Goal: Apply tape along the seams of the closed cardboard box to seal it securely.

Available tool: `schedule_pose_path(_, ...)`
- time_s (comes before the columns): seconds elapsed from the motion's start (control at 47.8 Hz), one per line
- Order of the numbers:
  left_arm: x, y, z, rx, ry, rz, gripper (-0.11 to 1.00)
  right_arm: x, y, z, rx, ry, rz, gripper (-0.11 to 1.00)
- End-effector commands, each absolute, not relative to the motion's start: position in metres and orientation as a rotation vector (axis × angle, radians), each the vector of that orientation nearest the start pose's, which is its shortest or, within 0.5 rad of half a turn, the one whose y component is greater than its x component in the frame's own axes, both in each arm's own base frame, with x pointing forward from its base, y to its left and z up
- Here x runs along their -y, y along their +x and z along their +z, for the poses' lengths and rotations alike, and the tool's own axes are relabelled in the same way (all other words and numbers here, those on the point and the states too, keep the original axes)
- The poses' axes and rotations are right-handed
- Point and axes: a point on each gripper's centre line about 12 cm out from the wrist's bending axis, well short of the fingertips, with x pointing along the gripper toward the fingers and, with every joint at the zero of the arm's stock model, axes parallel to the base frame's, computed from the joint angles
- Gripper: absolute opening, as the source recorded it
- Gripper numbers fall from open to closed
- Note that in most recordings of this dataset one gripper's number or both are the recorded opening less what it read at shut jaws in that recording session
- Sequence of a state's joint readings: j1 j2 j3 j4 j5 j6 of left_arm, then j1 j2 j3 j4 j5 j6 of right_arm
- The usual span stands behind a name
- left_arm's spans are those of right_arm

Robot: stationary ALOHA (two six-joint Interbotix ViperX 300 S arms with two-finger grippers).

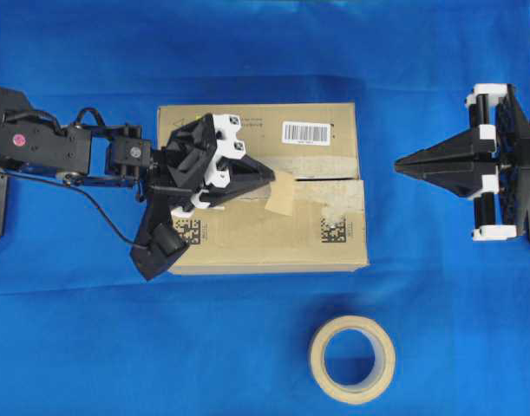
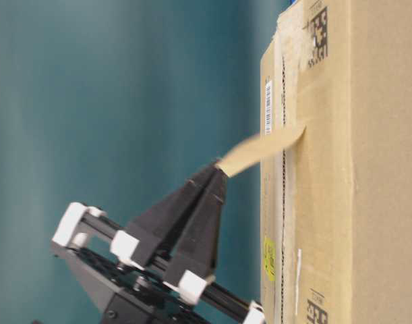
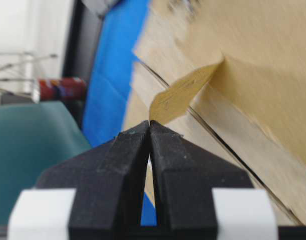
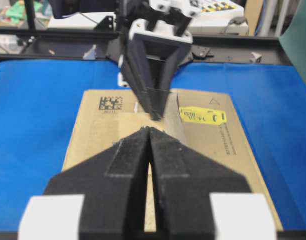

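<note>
The small flat tan square of paper tape (image 1: 282,192) sits over the middle of the large brown rectangular cardboard box (image 1: 273,234), one edge stuck down by the thin dark seam line (image 1: 330,180) between the two top flaps, the other edge lifted off the cardboard. From table level the tape (image 2: 259,152) juts out from the box face like a little flag, slightly curled. The left gripper (image 1: 269,176) has its black fingers pressed together on the tape's free edge; the left wrist view shows the tips (image 3: 150,127) meeting right at the tape's corner. The right gripper (image 1: 400,163) hovers off the box's right side, well apart from it, its jaws drawn together on nothing.

Old pale tape remnants run along the seam. A white barcode label (image 1: 305,132) sits near the box's far edge, two black square codes (image 1: 334,230) on the near flap, a yellow sticker (image 4: 202,116) visible from the right wrist camera. The box rests on a bright blue cloth-covered table (image 1: 74,329). A ring-shaped beige tape roll (image 1: 352,359) lies flat in front of the box. Behind the table, a black frame rail (image 4: 52,32) and cluttered lab equipment, too blurred to tell apart.
</note>
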State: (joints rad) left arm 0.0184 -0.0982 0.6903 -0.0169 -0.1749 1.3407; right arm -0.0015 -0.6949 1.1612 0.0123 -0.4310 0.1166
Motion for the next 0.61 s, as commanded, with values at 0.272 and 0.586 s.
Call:
schedule_pose_path(0.272, -0.012, 0.375, 0.21, -0.431, 1.285, -0.289, 0.0, 0.001, 0.251, 0.259, -0.016, 0.126, -0.008, 0.01)
schedule_pose_path(0.586, -0.021, 0.369, 0.207, -0.472, 1.276, -0.289, 0.0, 0.001, 0.259, 0.253, -0.035, 0.126, -0.009, 0.01)
